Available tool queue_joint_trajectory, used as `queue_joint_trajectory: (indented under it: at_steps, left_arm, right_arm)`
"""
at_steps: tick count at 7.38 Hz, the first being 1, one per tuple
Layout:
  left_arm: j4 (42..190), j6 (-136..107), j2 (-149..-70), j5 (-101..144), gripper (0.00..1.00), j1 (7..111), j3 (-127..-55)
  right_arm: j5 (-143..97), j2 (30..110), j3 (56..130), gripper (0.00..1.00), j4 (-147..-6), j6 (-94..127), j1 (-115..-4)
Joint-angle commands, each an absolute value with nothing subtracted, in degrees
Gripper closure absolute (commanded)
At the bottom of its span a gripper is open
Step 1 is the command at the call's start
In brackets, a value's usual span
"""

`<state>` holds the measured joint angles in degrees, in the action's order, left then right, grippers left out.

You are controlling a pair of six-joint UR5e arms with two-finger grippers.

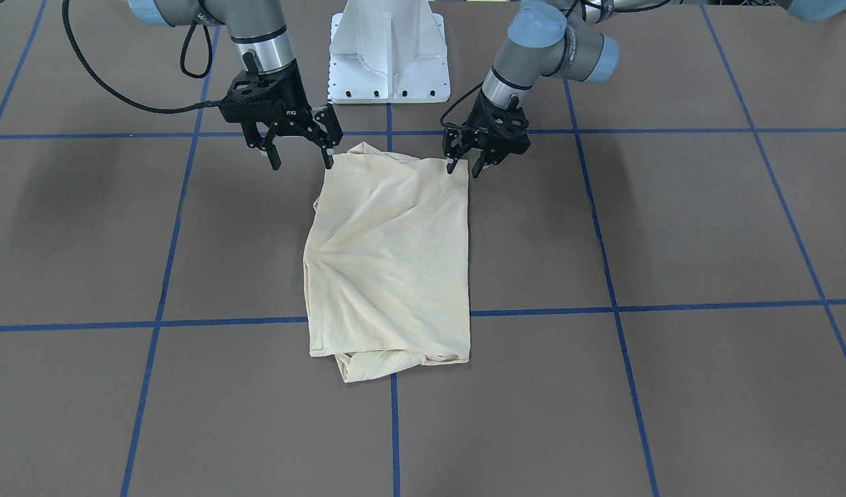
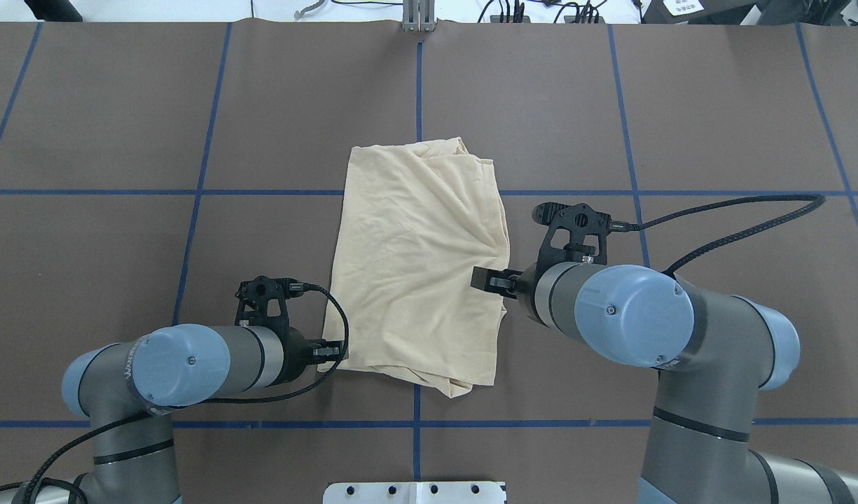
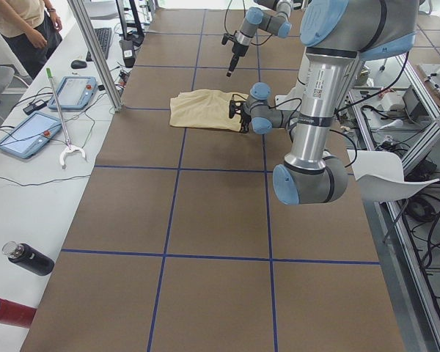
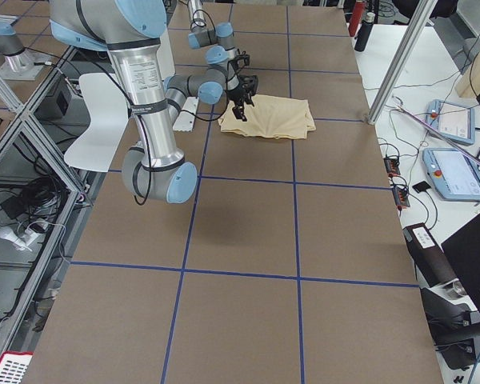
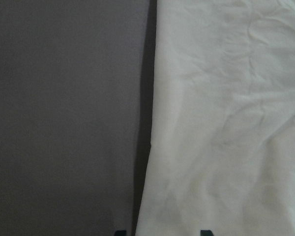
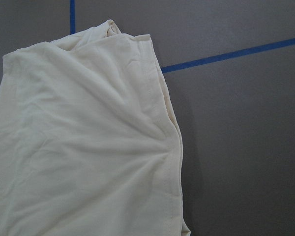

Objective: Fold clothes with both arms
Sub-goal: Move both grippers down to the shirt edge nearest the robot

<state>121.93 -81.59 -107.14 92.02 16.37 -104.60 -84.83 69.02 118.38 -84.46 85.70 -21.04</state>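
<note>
The folded cream shirt (image 1: 395, 255) lay on the table (image 1: 671, 221) approx. at centre (wrinkled, across a blue line), w/ left gripper (image 1: 463, 168) at a robot-side corner and right gripper (image 1: 301, 163) well above its side edge, both spread apart.
</note>
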Motion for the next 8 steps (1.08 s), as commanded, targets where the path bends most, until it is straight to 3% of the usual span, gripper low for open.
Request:
queue_joint_trajectory:
  at_steps: [1,5,6,8]
  left_arm:
    - [121.9,-82.4,-107.1,92.0,0.45,15.5,-104.6]
    - [121.8,-82.5,-107.1,92.0,0.48,15.1,-104.5]
    - [121.8,-82.5,-107.1,92.0,0.54,14.9,-104.4]
    - [121.0,-84.0,-107.6,91.8,1.00,14.9,-104.6]
  right_arm:
    - [-84.9,69.0,118.3,0.00,-84.5,85.7,-21.0]
    - [-84.9,69.0,118.3,0.00,-84.3,85.7,-21.0]
    - [-84.9,69.0,118.3,0.00,-84.5,85.7,-21.0]
    - [-84.9,69.1,118.3,0.00,-84.3,85.5,-20.9]
